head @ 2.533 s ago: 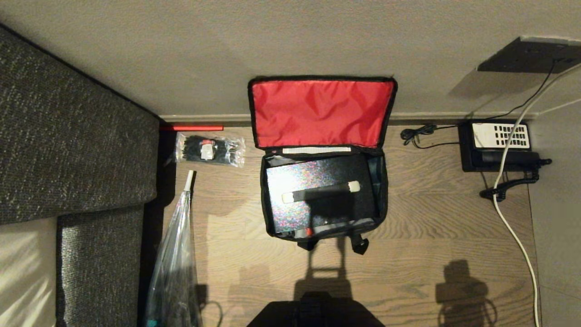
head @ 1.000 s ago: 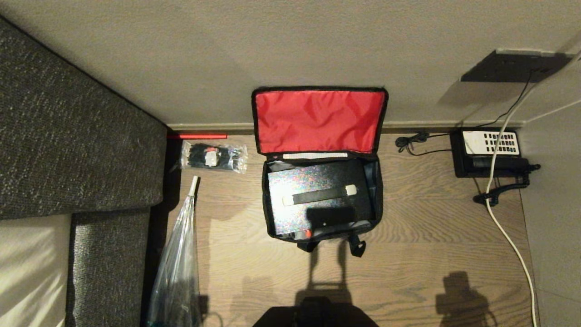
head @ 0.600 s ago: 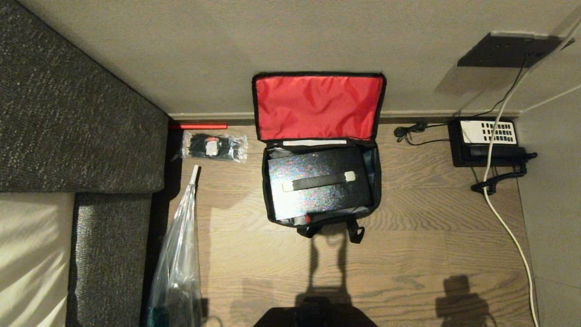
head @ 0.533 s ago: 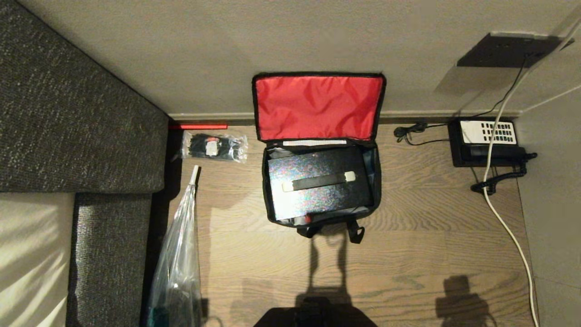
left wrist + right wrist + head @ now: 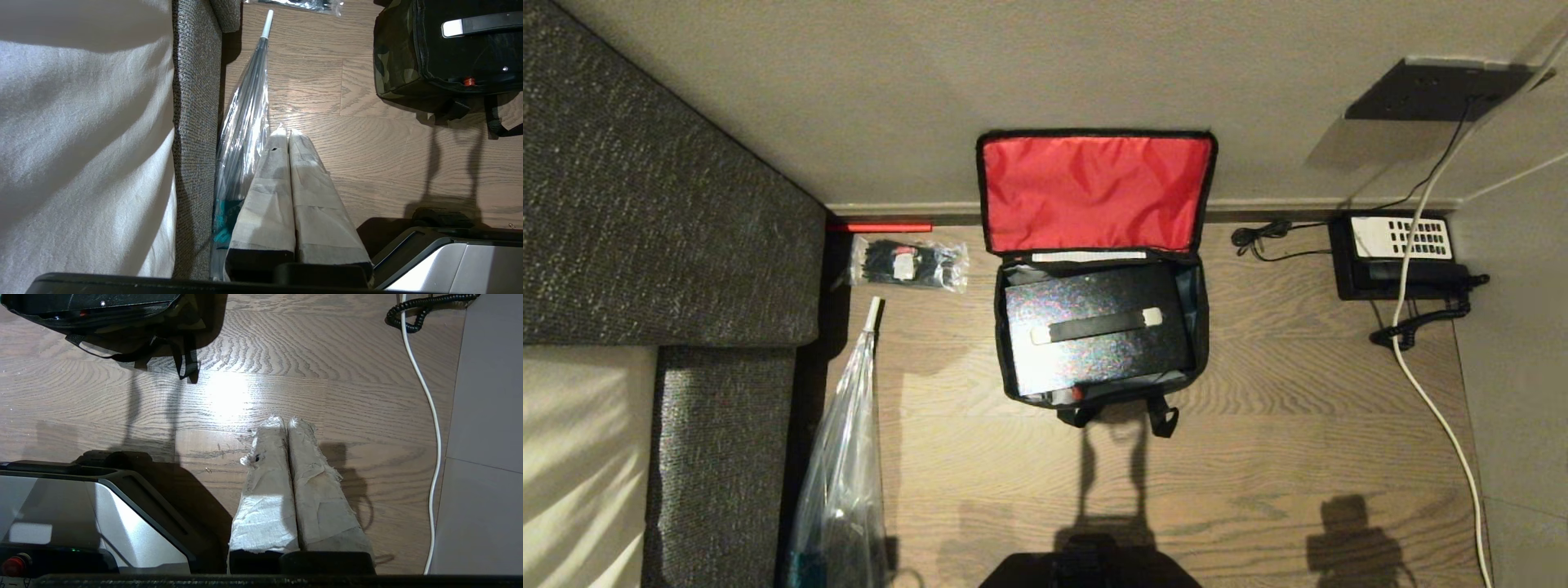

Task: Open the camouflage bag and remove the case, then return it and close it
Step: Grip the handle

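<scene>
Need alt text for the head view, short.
An open camouflage bag stands on a wooden floor against the wall, red lid lining up, with the black case lying inside. A sofa and folded clear umbrella are left, a black telephone right; no arms show.

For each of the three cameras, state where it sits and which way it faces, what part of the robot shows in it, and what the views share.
Head view: high up, looking down at the open camouflage bag holding the case; only the robot's dark base shows.
Left wrist view: behind the shut left gripper, facing floor, sofa and umbrella.
Right wrist view: behind the shut right gripper, facing floor and white cable.
Shared: all three show the bag.
</scene>
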You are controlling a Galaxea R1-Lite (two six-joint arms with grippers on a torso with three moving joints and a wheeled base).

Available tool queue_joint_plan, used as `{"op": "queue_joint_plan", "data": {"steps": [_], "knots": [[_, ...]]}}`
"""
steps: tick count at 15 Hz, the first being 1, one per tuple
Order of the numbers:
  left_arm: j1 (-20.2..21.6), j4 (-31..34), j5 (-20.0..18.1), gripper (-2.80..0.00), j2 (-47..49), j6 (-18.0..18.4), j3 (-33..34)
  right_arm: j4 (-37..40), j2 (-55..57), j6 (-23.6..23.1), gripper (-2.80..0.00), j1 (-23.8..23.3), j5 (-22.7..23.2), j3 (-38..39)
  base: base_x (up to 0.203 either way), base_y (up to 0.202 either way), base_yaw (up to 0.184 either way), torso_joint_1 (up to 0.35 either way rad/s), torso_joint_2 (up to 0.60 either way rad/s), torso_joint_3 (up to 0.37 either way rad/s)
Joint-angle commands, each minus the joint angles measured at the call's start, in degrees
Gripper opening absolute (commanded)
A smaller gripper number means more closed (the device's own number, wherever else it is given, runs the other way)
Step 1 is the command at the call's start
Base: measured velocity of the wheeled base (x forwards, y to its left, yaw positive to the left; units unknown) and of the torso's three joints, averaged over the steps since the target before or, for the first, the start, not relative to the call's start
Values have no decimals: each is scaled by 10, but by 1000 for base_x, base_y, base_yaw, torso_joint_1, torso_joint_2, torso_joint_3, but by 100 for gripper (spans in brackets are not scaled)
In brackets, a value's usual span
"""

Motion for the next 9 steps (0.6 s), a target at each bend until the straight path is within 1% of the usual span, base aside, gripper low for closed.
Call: {"op": "queue_joint_plan", "data": {"steps": [1, 2, 4, 5, 6, 7, 8, 9], "knots": [[0, 0, -1, -280, -1, 2, 2, 1, 2, -1, -280, 1, 0, 0, 0, 0, 0, 0, 0, 0], [0, 0, -1, -280, -1, 2, 1, 1, 2, -1, -280, 0, 0, 0, 0, 0, 0, 0, 0, 0], [0, 0, -1, -280, -1, 2, 2, 0, 2, -19, -280, 0, 0, -1, 0, 0, 0, 0, 0, 0], [0, 0, -1, -280, -1, 2, 2, 5, 2, -19, -280, 0, 0, -3, 0, 0, 0, 0, 0, 0], [0, 0, -1, -280, -1, 2, 1, -6, 2, -14, -280, 1, -2, 0, 0, 0, 0, 0, 0, 0], [0, 0, 0, -280, -1, 2, 2, -15, 2, -13, -280, 1, -3, -15, 0, 0, 0, 0, 0, 0], [0, -1, -1, -280, -1, 2, 2, -11, 2, -11, -280, 1, -1, -51, 0, 0, 0, 0, 0, 0], [0, -1, -1, -280, -1, 2, 1, 24, 2, -9, -280, 1, 2, -113, 0, 0, 0, 0, 0, 0]]}}
